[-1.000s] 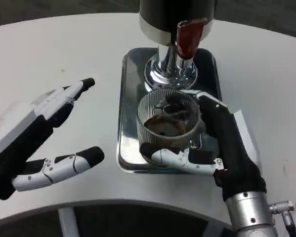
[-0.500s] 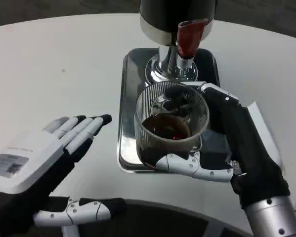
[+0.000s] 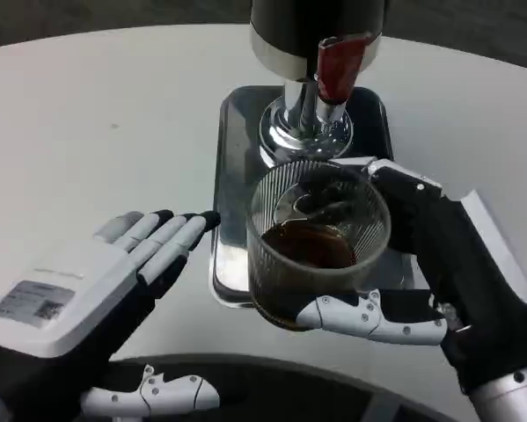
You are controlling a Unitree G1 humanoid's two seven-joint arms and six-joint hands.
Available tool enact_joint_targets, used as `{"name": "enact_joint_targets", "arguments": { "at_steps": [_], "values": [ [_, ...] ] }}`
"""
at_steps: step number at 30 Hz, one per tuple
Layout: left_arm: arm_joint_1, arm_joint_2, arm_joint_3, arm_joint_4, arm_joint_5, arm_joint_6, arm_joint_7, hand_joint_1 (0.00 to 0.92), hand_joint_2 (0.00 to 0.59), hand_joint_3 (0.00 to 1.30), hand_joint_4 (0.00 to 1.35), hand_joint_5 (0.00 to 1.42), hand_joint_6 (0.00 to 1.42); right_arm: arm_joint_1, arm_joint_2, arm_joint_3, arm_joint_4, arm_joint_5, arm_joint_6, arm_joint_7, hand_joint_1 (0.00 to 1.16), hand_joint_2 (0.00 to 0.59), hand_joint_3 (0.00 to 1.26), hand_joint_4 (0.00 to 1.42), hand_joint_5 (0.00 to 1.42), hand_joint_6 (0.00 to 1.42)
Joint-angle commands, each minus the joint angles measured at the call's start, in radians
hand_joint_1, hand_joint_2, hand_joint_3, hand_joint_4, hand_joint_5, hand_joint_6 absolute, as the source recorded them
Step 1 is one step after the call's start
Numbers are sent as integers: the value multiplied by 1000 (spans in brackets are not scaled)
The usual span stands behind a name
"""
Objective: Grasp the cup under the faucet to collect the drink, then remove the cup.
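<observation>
So the white table (image 3: 96, 97) has the steel tray (image 3: 232, 158) and the dispenser (image 3: 311, 53) with its red tap (image 3: 336, 66) right behind the right hand (image 3: 421, 272). Since a second ago the ribbed cup (image 3: 316, 242) got pulled toward the robot, off the tap. Right hand's wrapped around it, drink inside; left hand (image 3: 96, 290) beside it is flat, fingers loose, holding nothing.

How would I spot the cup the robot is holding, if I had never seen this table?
Start at the silver tray in the middle of the white table, where a dark dispenser stands. Just in front of its chrome base, the right hand holds the cup. It is the only clear, ribbed glass, partly filled with dark brown drink.
</observation>
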Motion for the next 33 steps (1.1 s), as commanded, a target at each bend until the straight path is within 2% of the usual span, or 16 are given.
{"name": "enact_joint_targets", "arguments": {
  "at_steps": [1,5,14,22,33],
  "values": [
    [13,-13,-26,-39,19,18,-3,0,48,0,0,0,0,18,1,2,-102,46,17,13,1153,124,746,868,939,1321],
    [17,-21,-31,-55,34,32,1,0,45,0,0,0,0,58,0,33,-143,42,15,7,1153,124,746,868,939,1321],
    [45,-40,-37,-80,49,18,10,0,39,0,0,0,0,92,-27,30,-184,66,20,29,1152,120,747,868,939,1321],
    [59,-41,-37,-77,57,4,13,0,35,0,0,0,0,141,-14,68,-204,46,8,6,1143,127,747,868,939,1337],
    [71,-43,-32,-76,55,2,16,0,31,0,0,0,0,156,-15,71,-198,45,4,-5,1138,131,756,881,949,1339]
  ]
}}
